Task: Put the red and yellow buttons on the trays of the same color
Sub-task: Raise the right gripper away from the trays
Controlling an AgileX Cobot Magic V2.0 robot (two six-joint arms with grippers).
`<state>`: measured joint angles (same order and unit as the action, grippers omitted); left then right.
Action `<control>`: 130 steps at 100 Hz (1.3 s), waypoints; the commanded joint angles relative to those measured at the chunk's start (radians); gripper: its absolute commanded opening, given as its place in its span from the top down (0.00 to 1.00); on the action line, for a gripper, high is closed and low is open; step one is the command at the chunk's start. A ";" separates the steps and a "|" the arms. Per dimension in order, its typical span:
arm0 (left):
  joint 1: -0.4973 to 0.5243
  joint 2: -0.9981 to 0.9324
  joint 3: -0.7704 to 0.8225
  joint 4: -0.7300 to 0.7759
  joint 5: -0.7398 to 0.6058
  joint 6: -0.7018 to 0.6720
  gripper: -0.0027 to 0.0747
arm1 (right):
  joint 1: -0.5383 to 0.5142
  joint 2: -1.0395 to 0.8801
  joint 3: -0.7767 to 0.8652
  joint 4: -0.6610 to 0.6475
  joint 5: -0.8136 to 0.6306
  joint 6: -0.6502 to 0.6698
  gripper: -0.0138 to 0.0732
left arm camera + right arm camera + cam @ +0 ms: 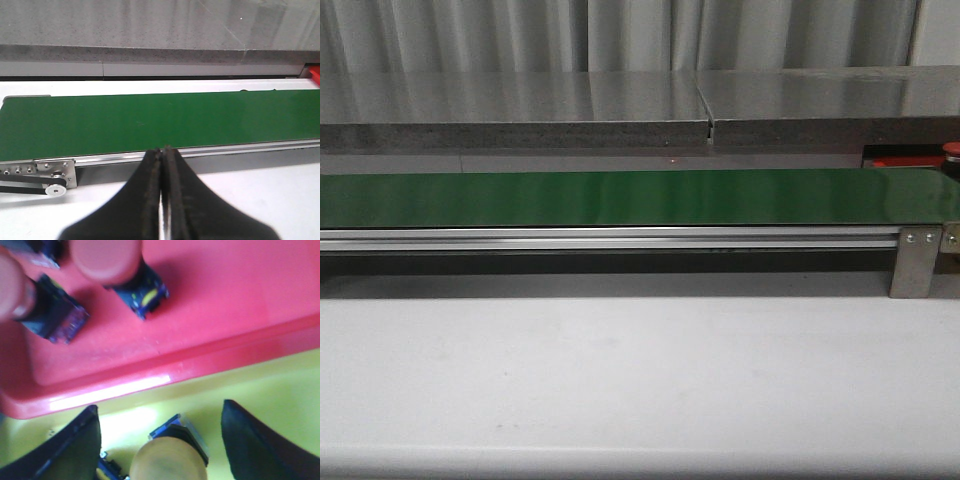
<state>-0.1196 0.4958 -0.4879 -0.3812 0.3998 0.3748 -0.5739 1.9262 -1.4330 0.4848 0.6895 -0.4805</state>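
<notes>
While the front view looks forward across the white bench (640,380), the long green belt (620,198) runs from side to side on its aluminium rail (610,238), with neither arm showing; at the far right edge, behind the belt's end, a sliver of the red tray (905,160) peeks out with one dark red button (952,150) at the frame's edge. From the left wrist view, the left gripper (163,155) hangs just short of the belt's near rail, its two black fingers (145,190) pressed together with nothing between them, and only the bare green surface lies beyond it, a corner of red tray showing at the far end. From the right wrist view, the right gripper (160,440) is spread wide over the yellow tray (280,385), and a yellow button (170,462) with a dark base sits between its fingers without either one visibly touching it. Just beside the yellow tray lies the red tray, carrying at least three buttons (105,260) on dark bases, well inside its raised rim; the picture is blurred.
</notes>
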 commanded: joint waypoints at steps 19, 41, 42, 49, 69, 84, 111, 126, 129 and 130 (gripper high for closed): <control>-0.007 0.008 -0.026 -0.020 -0.077 -0.002 0.99 | 0.078 -0.220 -0.027 0.022 -0.049 -0.024 0.25; -0.007 0.008 -0.026 -0.020 -0.077 -0.002 0.99 | 0.209 -0.396 0.024 0.022 -0.124 -0.063 0.25; -0.007 0.008 -0.026 -0.020 -0.077 -0.002 0.99 | 0.214 -0.408 0.032 0.022 -0.127 -0.064 0.25; -0.007 0.008 -0.026 -0.020 -0.077 -0.002 0.99 | 0.263 -0.479 0.080 0.022 -0.162 -0.078 0.25; -0.007 0.008 -0.026 -0.020 -0.077 -0.002 0.99 | 0.394 -0.700 0.289 0.022 -0.251 -0.123 0.25; -0.007 0.008 -0.026 -0.020 -0.077 -0.002 0.99 | 0.472 -0.881 0.472 0.022 -0.278 -0.130 0.25; -0.007 0.008 -0.026 -0.020 -0.077 -0.002 0.99 | 0.496 -1.190 0.738 0.033 -0.252 -0.126 0.36; -0.007 0.008 -0.026 -0.020 -0.077 -0.002 0.99 | 0.496 -1.367 0.829 0.055 -0.226 -0.123 0.58; -0.007 0.008 -0.026 -0.020 -0.077 -0.002 0.99 | 0.496 -1.395 0.840 0.055 -0.223 -0.123 0.64; -0.007 0.008 -0.026 -0.020 -0.077 -0.002 0.99 | 0.496 -1.402 0.843 0.055 -0.221 -0.123 0.65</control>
<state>-0.1196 0.4958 -0.4879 -0.3812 0.3998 0.3748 -0.0805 0.5966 -0.5924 0.5114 0.5161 -0.5973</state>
